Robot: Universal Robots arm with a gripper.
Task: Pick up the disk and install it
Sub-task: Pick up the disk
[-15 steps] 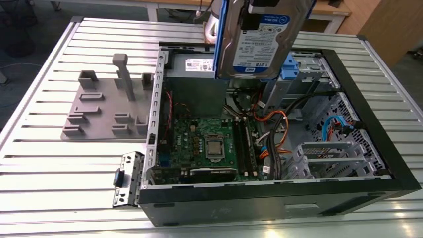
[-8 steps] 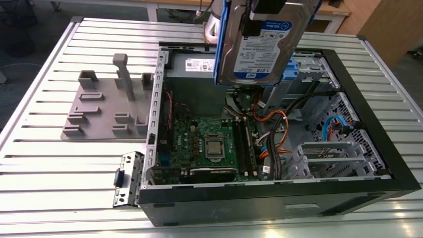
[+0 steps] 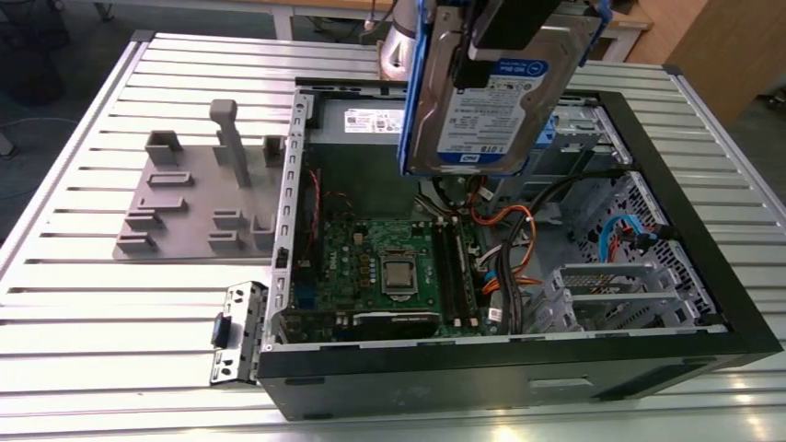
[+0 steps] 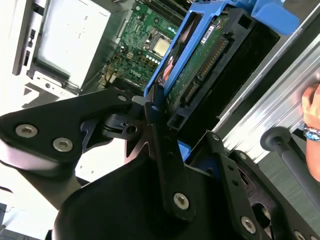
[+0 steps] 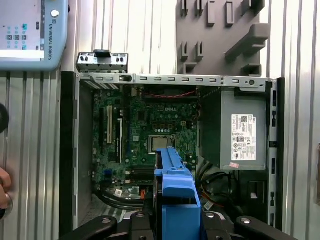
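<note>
The disk (image 3: 489, 101), a silver drive with a white-and-blue label in a blue carrier, hangs upright in the air over the far part of the open computer case (image 3: 706, 276). My gripper (image 3: 522, 32) holds it from above, shut on its upper end. In the second wrist view the black fingers (image 4: 159, 132) clamp the blue carrier of the disk (image 4: 200, 65), whose green board and connector show. In the first wrist view the carrier's blue edge of the disk (image 5: 175, 185) sits between the gripper's links, above the motherboard (image 5: 145, 130).
Inside the case lie the motherboard (image 3: 381, 267), the grey power-supply box (image 5: 242, 135), cables and a metal drive cage (image 3: 614, 285). A grey fixture plate (image 3: 197, 207) lies on the slatted table at the exterior view's left. A teach pendant (image 5: 30, 30) and a person's hand (image 4: 312, 112) are near the case.
</note>
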